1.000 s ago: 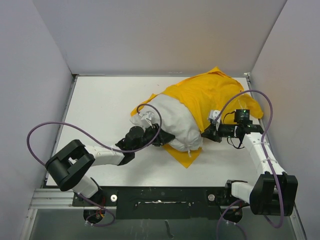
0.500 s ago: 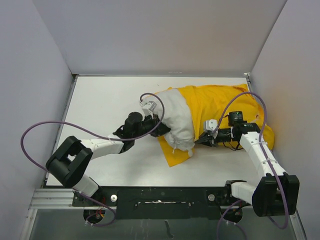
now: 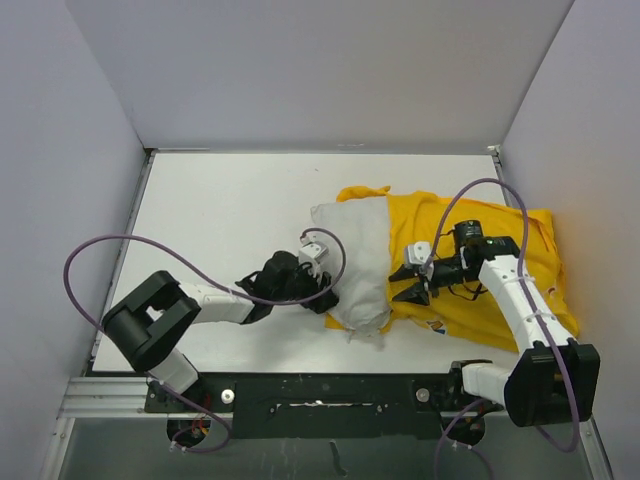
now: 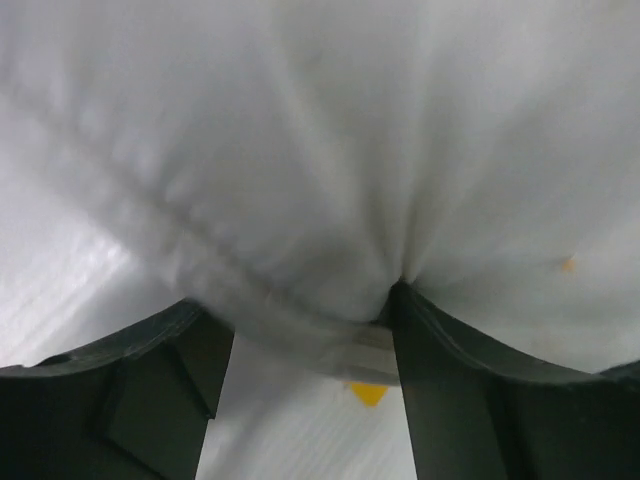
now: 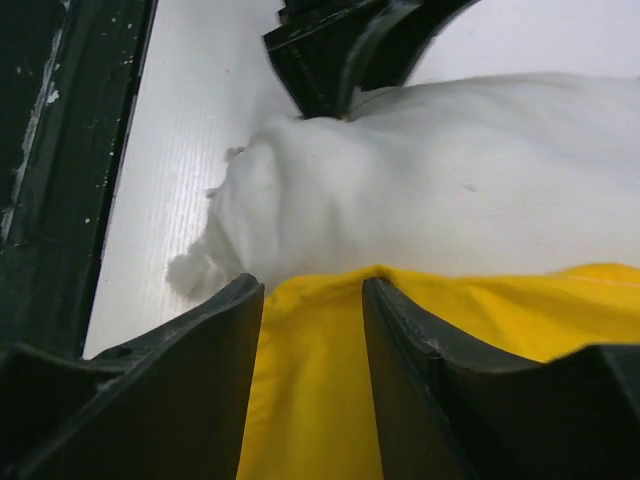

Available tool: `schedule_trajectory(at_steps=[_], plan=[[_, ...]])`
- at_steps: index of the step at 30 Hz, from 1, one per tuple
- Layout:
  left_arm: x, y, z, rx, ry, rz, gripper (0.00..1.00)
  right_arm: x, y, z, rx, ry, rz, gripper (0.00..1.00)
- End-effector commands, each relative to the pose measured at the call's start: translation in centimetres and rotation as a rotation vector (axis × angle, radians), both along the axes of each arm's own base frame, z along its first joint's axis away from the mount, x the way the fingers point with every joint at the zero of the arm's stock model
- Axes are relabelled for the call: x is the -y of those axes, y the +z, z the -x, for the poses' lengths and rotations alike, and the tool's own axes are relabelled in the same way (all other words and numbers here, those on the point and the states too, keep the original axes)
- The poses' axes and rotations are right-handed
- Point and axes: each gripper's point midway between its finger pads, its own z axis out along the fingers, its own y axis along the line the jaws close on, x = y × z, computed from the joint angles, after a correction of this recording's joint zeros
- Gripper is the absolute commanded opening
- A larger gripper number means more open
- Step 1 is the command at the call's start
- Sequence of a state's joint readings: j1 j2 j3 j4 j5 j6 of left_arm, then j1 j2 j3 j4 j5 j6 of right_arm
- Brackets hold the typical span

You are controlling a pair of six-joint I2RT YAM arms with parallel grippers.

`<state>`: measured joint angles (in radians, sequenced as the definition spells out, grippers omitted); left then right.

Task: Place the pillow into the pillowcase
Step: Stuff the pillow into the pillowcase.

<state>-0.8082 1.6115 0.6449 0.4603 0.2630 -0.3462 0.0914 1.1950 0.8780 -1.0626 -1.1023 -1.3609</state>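
Observation:
The white pillow (image 3: 355,255) lies mid-table, its right part inside the yellow pillowcase (image 3: 485,265), its left end sticking out of the sack's mouth. My left gripper (image 3: 322,293) sits at the pillow's near-left corner. In the left wrist view the pillow (image 4: 330,150) fills the top and my left gripper (image 4: 300,305) is open, the pillow's seamed edge hanging loose between the fingers. My right gripper (image 3: 403,284) stands open at the sack's mouth. In the right wrist view my right gripper (image 5: 312,285) straddles the pillowcase (image 5: 310,390) rim, with the pillow (image 5: 450,170) just beyond.
White walls close in the table (image 3: 220,210) on the left, back and right. A black rail (image 3: 320,395) runs along the near edge between the arm bases. Purple cables (image 3: 110,260) loop off both arms. The pillowcase reaches close to the right wall.
Both grippers have opened and let go of the cloth. Pillow and pillowcase have dropped flatter and shifted right and nearer. The left gripper moved to the pillow's near corner.

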Motion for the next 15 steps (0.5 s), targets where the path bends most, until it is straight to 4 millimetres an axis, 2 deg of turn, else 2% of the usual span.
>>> schedule_trajectory(at_steps=[1, 3, 5, 7, 11, 13, 15], plan=[[-2.9, 2.3, 0.4, 0.055, 0.102, 0.063, 0.69, -0.2, 5.9, 1.6, 0.150, 0.079, -0.151, 0.53], [-4.9, 2.9, 1.0, 0.017, 0.161, 0.115, 0.80, -0.3, 7.5, 2.5, 0.164, 0.088, -0.161, 0.61], [-6.6, 4.9, 0.9, -0.006, 0.214, 0.190, 0.91, -0.2, 8.8, 2.5, 0.155, 0.066, -0.148, 0.64], [-7.6, 7.7, 1.0, -0.005, 0.238, 0.258, 0.97, 0.4, 9.9, 1.5, 0.134, -0.001, -0.112, 0.67], [-8.4, 12.2, -0.7, 0.019, 0.259, 0.327, 0.98, 3.1, 11.4, -1.7, 0.164, -0.156, -0.016, 0.73], [-7.9, 13.9, -2.3, -0.015, 0.231, 0.356, 0.98, 4.9, 11.2, -3.3, 0.171, -0.241, 0.045, 0.76], [-7.0, 14.8, -3.5, -0.069, 0.199, 0.390, 0.98, 7.3, 10.4, -4.9, 0.184, -0.340, 0.136, 0.77]])
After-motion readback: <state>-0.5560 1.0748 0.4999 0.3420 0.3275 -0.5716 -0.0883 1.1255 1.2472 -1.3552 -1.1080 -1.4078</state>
